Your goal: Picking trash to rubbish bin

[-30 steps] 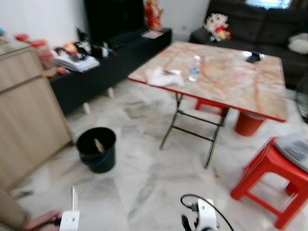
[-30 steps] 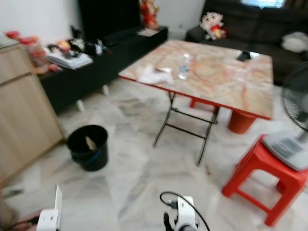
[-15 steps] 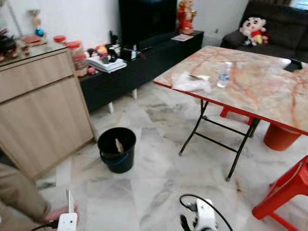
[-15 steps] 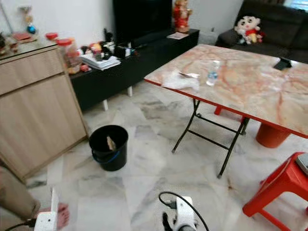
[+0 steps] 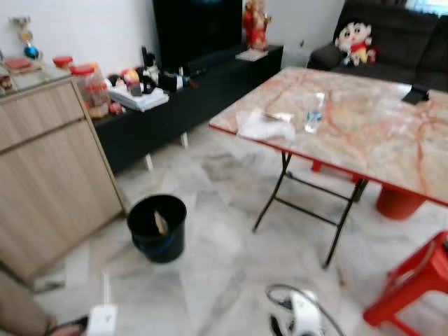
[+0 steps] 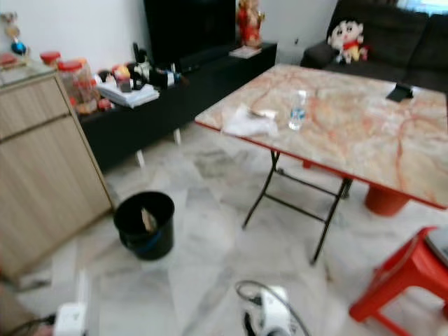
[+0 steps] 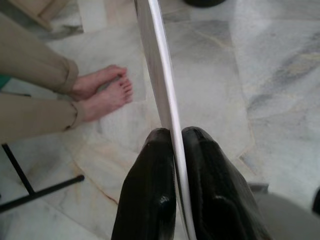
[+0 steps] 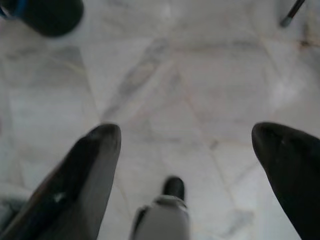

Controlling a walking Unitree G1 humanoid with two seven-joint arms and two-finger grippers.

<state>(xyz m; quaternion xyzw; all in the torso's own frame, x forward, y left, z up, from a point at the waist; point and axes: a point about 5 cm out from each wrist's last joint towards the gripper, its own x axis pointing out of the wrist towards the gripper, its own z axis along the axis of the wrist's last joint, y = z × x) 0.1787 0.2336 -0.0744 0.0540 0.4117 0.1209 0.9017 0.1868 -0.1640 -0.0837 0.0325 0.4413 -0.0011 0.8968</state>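
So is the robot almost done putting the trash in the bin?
Not yet. The black bin already has one piece inside. The left tool is shut on a thin white card. The right tool is open. A crumpled white wrapper and a bottle sit on the table.

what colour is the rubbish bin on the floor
Black; the rubbish bin shows best in the left eye view.
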